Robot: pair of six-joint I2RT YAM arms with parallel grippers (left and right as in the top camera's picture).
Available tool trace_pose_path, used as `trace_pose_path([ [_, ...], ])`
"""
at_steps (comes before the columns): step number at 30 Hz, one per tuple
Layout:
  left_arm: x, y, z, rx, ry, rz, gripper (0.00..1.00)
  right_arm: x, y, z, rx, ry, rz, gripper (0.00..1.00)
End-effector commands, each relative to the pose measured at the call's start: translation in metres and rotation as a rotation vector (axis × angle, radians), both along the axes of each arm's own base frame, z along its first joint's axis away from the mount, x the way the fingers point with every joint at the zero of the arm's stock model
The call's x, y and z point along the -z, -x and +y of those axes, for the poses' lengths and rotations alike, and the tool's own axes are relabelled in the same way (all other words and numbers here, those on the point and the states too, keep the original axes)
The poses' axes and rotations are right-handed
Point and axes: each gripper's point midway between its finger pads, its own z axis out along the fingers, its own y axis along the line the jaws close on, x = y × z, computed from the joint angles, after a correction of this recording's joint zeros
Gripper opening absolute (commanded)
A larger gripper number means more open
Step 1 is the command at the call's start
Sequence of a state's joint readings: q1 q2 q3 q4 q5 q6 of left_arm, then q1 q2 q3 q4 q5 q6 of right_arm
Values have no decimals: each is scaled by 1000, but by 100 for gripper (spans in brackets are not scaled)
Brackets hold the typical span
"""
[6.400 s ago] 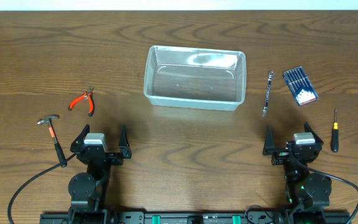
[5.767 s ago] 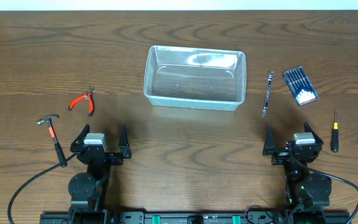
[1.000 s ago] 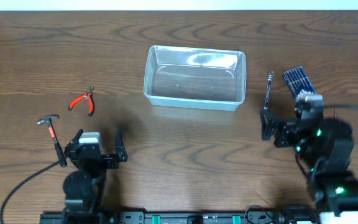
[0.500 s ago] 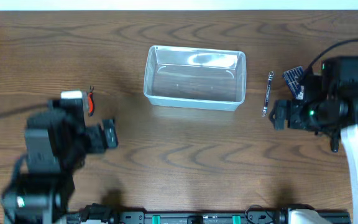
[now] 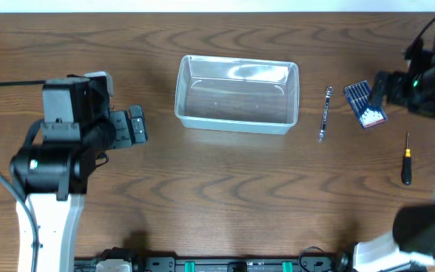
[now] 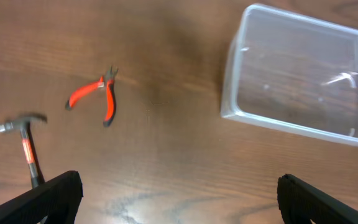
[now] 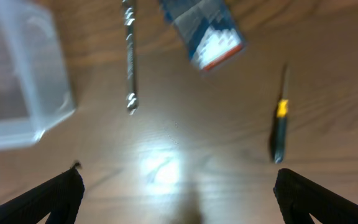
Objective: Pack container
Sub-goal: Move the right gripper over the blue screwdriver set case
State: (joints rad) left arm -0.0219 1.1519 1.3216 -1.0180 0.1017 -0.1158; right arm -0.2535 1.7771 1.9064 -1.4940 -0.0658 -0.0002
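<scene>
At upper centre of the overhead frame, the clear rectangular plastic container (image 5: pixel 232 124) sits on the brown wooden table (image 5: pixel 225 198). Left claw (image 6: pixel 179 196) and right claw (image 7: pixel 178 186) are both spread wide.

Bare tabletop (image 6: pixel 166 162) between pliers (image 6: pixel 89 91) and container (image 5: pixel 236 125); wrench (image 5: pixel 324 113) beside container.

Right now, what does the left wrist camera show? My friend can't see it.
An empty clear container sits at the upper right on a wooden table, with red-handled pliers and a small hammer lying apart to its left. The left gripper, open and holding nothing, shows its dark fingers in the bottom corners.
</scene>
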Motion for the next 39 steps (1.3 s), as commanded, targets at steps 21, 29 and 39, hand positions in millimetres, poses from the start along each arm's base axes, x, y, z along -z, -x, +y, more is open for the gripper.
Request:
trace_pose_path([
  [21, 7, 9, 23, -148, 41, 66, 98, 141, -84, -48, -494, 152, 221, 99],
  [29, 8, 10, 23, -148, 42, 72, 98, 163, -91, -33, -608, 67, 198, 99],
  [39, 8, 10, 23, -150, 43, 72, 98, 197, -91, -28, -600, 26, 240, 99],
])
